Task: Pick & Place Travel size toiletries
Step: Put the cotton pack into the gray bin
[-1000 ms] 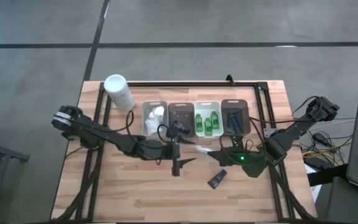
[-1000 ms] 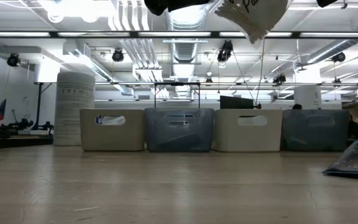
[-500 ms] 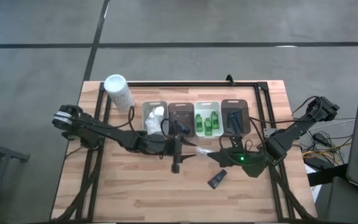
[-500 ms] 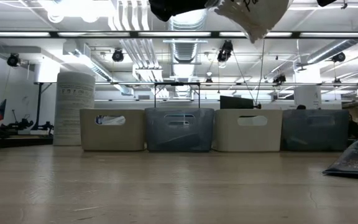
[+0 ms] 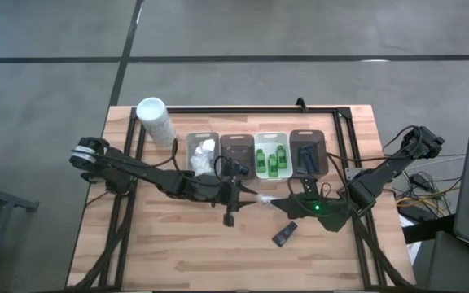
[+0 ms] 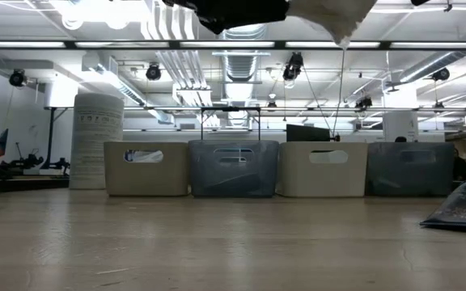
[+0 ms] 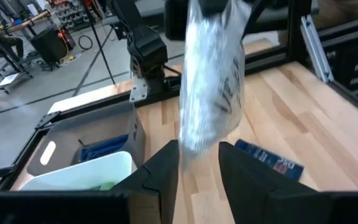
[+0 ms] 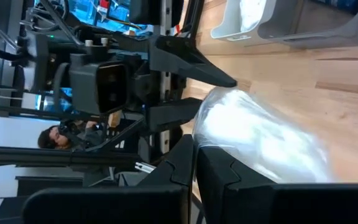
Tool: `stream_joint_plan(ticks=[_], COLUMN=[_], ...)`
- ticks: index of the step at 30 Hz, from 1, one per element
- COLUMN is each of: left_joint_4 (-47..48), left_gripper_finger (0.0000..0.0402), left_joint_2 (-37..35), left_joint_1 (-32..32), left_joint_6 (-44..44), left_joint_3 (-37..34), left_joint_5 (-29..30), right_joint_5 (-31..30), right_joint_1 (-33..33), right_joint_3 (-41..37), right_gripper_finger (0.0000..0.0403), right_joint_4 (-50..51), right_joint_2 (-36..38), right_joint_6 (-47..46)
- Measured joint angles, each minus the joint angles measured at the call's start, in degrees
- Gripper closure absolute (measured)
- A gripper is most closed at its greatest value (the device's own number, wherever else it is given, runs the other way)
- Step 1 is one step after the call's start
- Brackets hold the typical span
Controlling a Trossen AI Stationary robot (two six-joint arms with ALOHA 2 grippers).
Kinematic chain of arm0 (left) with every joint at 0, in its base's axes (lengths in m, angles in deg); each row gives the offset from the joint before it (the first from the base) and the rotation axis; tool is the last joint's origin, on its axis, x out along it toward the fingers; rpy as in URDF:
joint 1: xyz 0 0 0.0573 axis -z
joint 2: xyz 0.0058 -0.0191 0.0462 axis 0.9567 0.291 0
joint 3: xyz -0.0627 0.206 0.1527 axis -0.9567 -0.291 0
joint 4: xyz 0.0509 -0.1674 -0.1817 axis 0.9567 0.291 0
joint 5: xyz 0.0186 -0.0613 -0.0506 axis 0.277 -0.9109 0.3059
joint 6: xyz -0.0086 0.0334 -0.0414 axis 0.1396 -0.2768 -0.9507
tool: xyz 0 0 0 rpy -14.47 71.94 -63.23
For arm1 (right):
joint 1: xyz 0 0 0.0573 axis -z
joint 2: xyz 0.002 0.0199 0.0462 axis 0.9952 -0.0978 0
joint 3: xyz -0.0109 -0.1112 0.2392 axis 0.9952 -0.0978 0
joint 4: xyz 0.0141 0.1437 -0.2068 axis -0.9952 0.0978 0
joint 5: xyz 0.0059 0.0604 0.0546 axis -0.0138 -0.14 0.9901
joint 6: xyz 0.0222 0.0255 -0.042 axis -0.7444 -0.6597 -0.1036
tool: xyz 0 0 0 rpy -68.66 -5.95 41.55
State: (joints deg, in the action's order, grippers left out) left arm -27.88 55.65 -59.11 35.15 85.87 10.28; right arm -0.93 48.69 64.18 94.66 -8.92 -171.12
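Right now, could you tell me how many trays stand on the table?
4, in one row at the table's far side: a grey tray, a brown tray, a white tray, a second brown tray. None appears hidden.

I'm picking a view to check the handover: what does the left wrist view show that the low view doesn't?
Only the left wrist view: the left gripper, its fingers either side of the clear packet's lower end, and a flat black piece on the wood.
Only the low view: all four trays side on and the tall white container.
Both: the clear packet hanging above the table.
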Motion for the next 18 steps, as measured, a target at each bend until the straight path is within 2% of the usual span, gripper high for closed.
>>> stream_joint_plan(ticks=[11, 18], left_joint_4=[-0.22, -0.15], left_gripper_finger=[0.0321, 0.0339], left_joint_2=[-0.02, -0.02], left_joint_1=[-0.11, -0.02], left_joint_6=[-0.89, -1.95], left_joint_3=[1.06, 1.7], left_joint_5=[-0.48, -3.28], right_joint_5=[0.0, 0.02], right_joint_1=[-0.02, -0.02], right_joint_3=[0.02, 0.0], right_gripper_finger=[0.0394, 0.0394], right_joint_4=[-0.07, -0.07], right_joint_2=[0.0, 0.0], right_joint_6=[-0.3, -0.44])
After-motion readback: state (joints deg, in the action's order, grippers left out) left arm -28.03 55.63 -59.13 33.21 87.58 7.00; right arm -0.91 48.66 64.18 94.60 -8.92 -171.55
